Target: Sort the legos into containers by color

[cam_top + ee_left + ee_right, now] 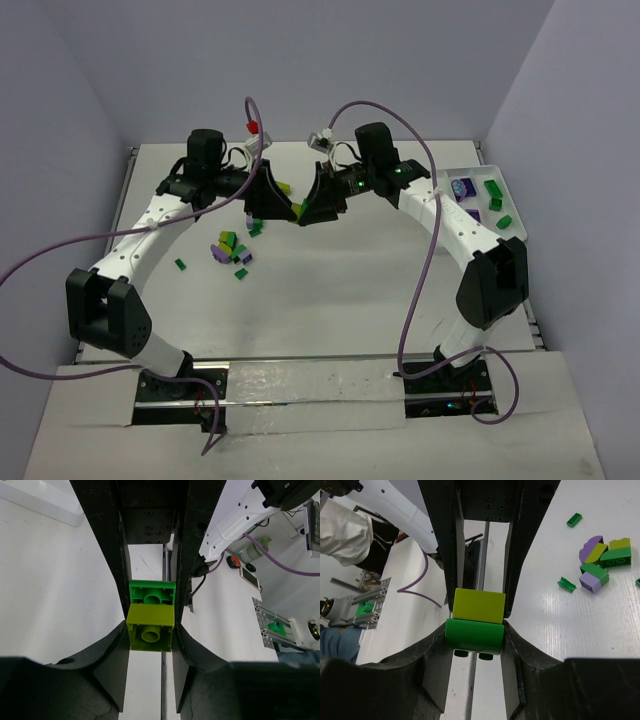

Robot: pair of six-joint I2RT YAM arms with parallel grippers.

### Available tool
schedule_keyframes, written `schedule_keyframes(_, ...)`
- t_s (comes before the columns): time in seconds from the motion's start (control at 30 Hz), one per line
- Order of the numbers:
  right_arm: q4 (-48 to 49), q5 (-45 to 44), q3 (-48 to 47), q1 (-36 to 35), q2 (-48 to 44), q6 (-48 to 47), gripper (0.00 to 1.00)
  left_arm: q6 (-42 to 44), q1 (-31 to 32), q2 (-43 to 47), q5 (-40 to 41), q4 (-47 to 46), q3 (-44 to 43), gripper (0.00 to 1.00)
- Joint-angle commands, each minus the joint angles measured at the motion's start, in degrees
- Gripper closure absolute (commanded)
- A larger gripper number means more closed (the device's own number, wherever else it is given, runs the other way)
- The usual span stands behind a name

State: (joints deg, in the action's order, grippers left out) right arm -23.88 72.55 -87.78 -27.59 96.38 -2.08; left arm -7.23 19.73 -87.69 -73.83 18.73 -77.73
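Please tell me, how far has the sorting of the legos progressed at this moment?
It looks early. Done: a few purple and green bricks lie in the white tray on the right. In hand: the left gripper and the right gripper are both closed on one joined pair, yellow-green on green, apparently to pull it apart. Left: the loose pile mid-table and the stray bricks around it.

walls: plain pale lavender | table: white, matte | light: even, soft shadows
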Motion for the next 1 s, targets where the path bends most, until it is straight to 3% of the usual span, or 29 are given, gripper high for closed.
schedule_keyframes(0.0, -2.14, -0.74, -1.89, -0.27, -1.86, -2.84, 1.0, 1.08, 0.66, -0.11, -4.13, 0.24, -3.87, 0.84)
schedule_keyframes(0.07, -3.37, -0.66, -1.34, 0.08, -2.51, -3.89, 1.0, 1.69, 0.43, -0.37, -2.99, 1.57, -4.0, 0.99)
schedule_keyframes(0.1, -4.38, -0.66, -0.61, 1.02, -3.4, -4.52, 1.0, 1.64, 0.14, -0.27, -2.09, 1.62, -3.74, 1.0)
schedule_keyframes(0.3, -16.26, -1.77, 0.3, 10.27, -5.59, -12.59, 1.0, -0.09, -4.08, -0.37, 3.62, -1.33, -2.89, 1.0)
schedule_keyframes(0.37, -25.71, -5.92, -1.04, 16.22, -5.15, -19.39, 1.0, 2.82, -4.61, -1.49, 8.67, 2.57, -5.19, 1.0)
schedule_keyframes(0.5, -34.3, -13.71, -3.54, 26.94, -3.12, -27.87, 1.0, 5.47, -4.17, -2.48, 17.59, 5.62, -7.61, 1.0)
schedule_keyframes(0.57, -34.27, -19.67, -3.99, 29.38, -1.97, -27.86, 1.0, 5.04, -4.16, -2.49, 19.49, 5.26, -7.53, 1.0)
schedule_keyframes(0.6, -31.99, -28.2, -4.57, 32.13, -0.39, -26.52, 1.0, 5.27, -3.81, -2.72, 23.04, 5.2, -7.94, 1.0)
schedule_keyframes(0.77, -24.18, -52.78, -8.29, 37.08, 6.7, -19.69, 1.0, 5.47, -2.44, -4.62, 31.63, 6.52, -10.68, 1.0)
schedule_keyframes(0.97, -25.55, -65.84, -18.13, 37.61, 21.11, -17.35, 1.0, 4.55, -2.24, -7.22, 32.65, 6.98, -12.44, 1.0)
